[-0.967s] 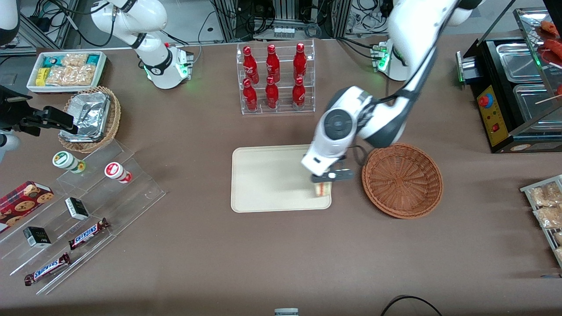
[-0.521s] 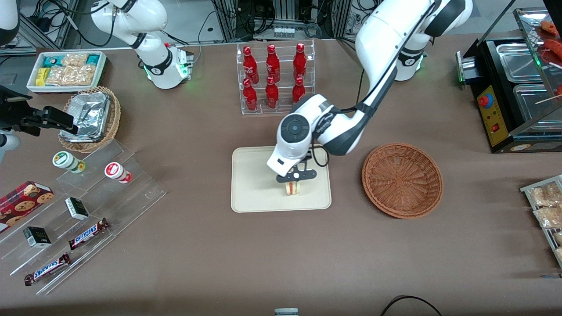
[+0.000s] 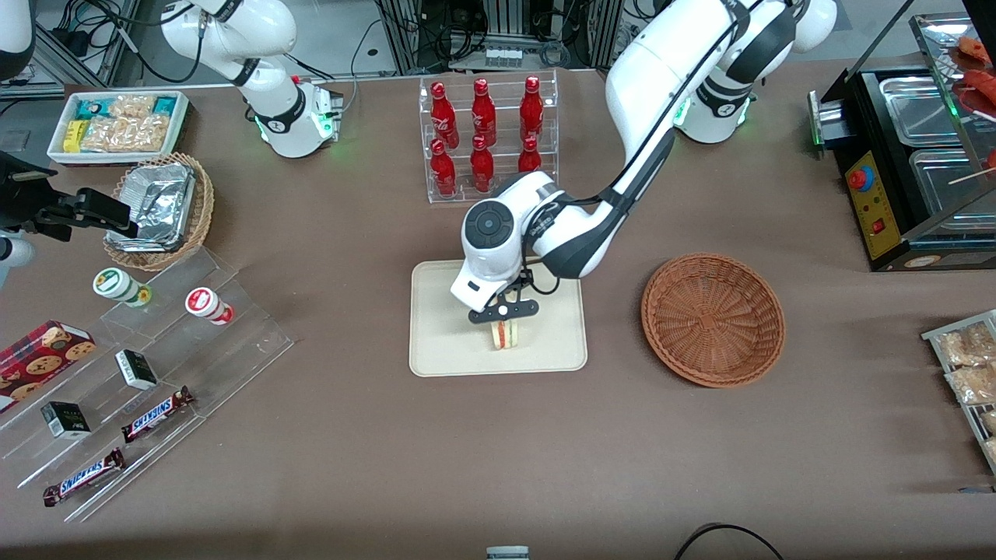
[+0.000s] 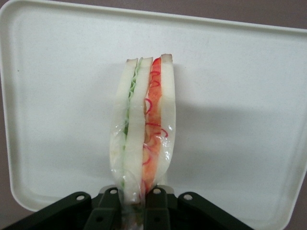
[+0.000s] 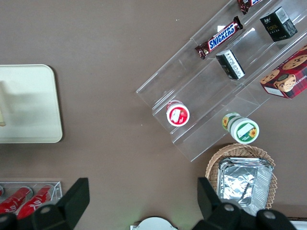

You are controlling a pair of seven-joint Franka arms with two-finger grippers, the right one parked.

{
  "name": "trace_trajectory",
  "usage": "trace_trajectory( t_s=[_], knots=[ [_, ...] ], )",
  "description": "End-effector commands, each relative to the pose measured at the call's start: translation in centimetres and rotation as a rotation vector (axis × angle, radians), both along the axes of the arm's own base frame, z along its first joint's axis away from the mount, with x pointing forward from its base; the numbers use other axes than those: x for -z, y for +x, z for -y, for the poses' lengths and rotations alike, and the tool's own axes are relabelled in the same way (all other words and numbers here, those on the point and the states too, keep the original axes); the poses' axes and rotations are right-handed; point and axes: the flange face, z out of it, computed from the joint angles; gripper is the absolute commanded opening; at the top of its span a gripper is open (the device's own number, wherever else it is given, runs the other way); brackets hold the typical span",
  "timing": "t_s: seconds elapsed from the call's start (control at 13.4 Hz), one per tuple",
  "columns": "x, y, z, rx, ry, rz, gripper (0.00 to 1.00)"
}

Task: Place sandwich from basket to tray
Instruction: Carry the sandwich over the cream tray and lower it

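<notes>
My gripper (image 3: 503, 319) hangs over the middle of the cream tray (image 3: 443, 342), shut on the sandwich (image 3: 504, 335). In the left wrist view the sandwich (image 4: 144, 127) is a wrapped wedge of white bread with green and red filling, pinched at its base between my gripper's (image 4: 134, 211) black fingers (image 4: 110, 210), with the tray (image 4: 240, 120) under it. Whether the sandwich touches the tray I cannot tell. The reddish-brown wicker basket (image 3: 713, 319) lies beside the tray toward the working arm's end, with nothing in it.
A clear rack of red bottles (image 3: 486, 136) stands farther from the front camera than the tray. Toward the parked arm's end are an acrylic stepped stand (image 3: 148, 373) with snacks and a tan basket of foil containers (image 3: 159, 208). A black food warmer (image 3: 910, 155) sits at the working arm's end.
The gripper carried the sandwich from the tray's edge nearest the basket to above the tray's middle. The basket has stayed in place, empty.
</notes>
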Motion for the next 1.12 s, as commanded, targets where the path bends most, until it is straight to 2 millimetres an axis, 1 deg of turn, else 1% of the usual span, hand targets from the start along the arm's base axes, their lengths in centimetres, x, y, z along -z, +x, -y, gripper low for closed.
trace_trajectory(
  t_s=[0.0,0.22,0.3,0.37,0.45,0.6,0.82,0.89,0.97,1.04],
  knots=[
    [0.0,0.1,0.9,-0.011,0.023,0.021,0.0],
    [1.3,0.1,0.8,-0.013,0.029,0.011,0.0],
    [1.3,0.1,0.9,-0.012,0.029,0.01,0.04],
    [1.3,0.1,0.8,-0.014,0.028,0.009,0.69],
    [1.4,0.1,0.8,-0.01,0.029,0.008,1.0],
    [0.9,0.2,0.7,-0.003,0.027,0.011,1.0],
    [-0.8,0.5,0.5,-0.01,0.013,0.019,1.0],
    [-2.3,0.5,0.6,-0.006,0.009,0.028,1.0],
    [-3.5,0.6,0.2,-0.003,0.011,0.027,1.0],
    [-5.0,1.2,-0.5,0.001,0.007,0.035,1.0]
  ],
)
